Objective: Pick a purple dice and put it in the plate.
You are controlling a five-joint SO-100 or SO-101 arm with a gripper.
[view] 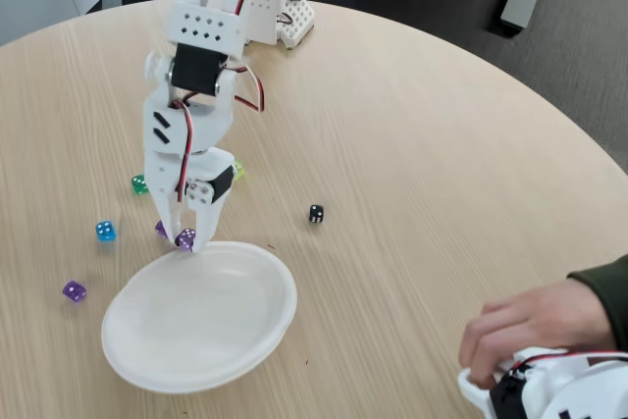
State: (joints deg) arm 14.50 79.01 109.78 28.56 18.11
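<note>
The white arm reaches down from the top of the fixed view, and its gripper (185, 239) hangs right at the far rim of the white paper plate (201, 326). Both fingers converge on a small purple dice (184, 238) with white pips, and the gripper is shut on it. Just left of the fingers a second purple die (161, 231) lies on the table, partly hidden. Further left, a darker purple die (74, 290) lies apart from the plate.
Other dice lie around: blue (105, 231), green (139, 183), yellow-green (238, 171) behind the arm, black (316, 213) to the right. A person's hand (535, 331) rests on a white device (554, 390) at the bottom right. The round wooden table's edge curves at right.
</note>
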